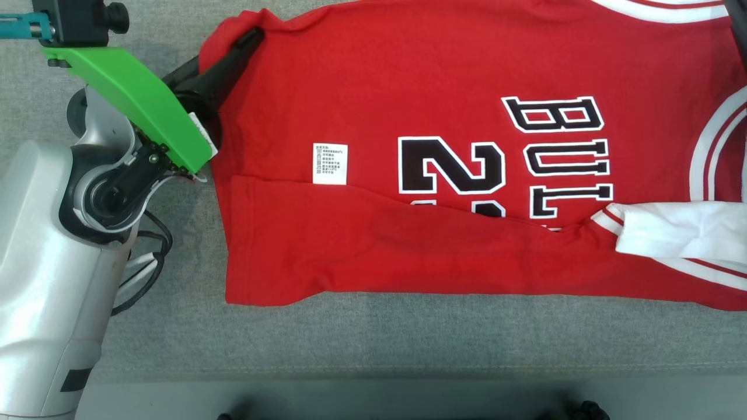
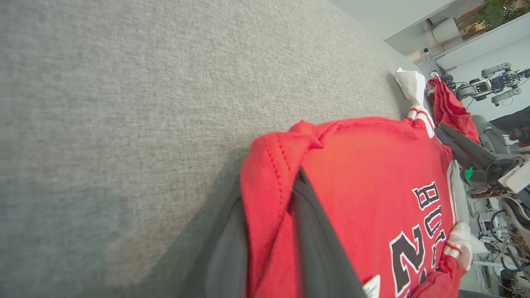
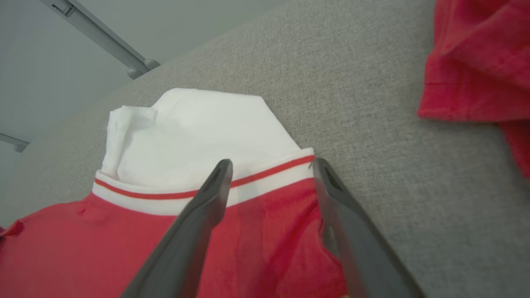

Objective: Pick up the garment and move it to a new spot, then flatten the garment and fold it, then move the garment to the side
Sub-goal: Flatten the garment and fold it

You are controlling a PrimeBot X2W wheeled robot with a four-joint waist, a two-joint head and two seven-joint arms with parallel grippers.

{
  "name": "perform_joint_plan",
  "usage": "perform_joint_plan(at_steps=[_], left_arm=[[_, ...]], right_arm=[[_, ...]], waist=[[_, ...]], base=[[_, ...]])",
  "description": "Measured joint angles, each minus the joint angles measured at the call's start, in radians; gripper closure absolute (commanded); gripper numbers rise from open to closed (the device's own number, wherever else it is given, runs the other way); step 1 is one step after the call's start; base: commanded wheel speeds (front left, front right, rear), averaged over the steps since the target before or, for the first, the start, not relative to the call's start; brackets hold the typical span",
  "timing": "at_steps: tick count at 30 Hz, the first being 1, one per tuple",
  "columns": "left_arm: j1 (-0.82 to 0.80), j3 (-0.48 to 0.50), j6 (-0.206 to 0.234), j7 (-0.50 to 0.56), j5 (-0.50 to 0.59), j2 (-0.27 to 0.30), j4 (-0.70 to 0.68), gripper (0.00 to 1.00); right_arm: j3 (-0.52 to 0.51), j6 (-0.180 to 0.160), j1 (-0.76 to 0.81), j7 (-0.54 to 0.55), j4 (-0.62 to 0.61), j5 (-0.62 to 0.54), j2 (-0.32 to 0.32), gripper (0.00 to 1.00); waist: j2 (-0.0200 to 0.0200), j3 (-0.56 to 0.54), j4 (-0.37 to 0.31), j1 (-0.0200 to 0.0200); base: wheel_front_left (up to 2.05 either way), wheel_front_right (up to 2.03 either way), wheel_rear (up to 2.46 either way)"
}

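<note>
Far left: left gripper (image 1: pixel 248 41) pinching the corner hem of the red jersey (image 1: pixel 408 76), with a fabric fold caught between its fingers (image 2: pixel 319 248). The jersey lies on the grey table (image 1: pixel 408 338), stretching away from that gripper, near edge folded over. Far end: right gripper (image 3: pixel 271 165) spread wide, tips either side of the striped trim (image 3: pixel 265 176), white sleeve (image 3: pixel 194 132) just beyond them.

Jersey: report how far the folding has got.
Done: jersey lies spread, its near side folded over the number. In hand: left gripper pinches the far hem corner; right gripper, jaws open, straddles the shoulder trim. Left: second fold, then moving it aside.
</note>
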Motion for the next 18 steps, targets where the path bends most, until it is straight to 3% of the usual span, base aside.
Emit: perform_joint_plan(at_steps=[18], left_arm=[[0.006, -0.044, -0.011, -0.025, 0.001, 0.002, -0.020, 1.00]], right_arm=[[0.001, 0.015, 0.001, -0.006, 0.024, -0.001, -0.022, 0.00]], waist=[[0.0000, -0.004, 0.007, 0.0000]], base=[[0.00, 0.00, 0.00]])
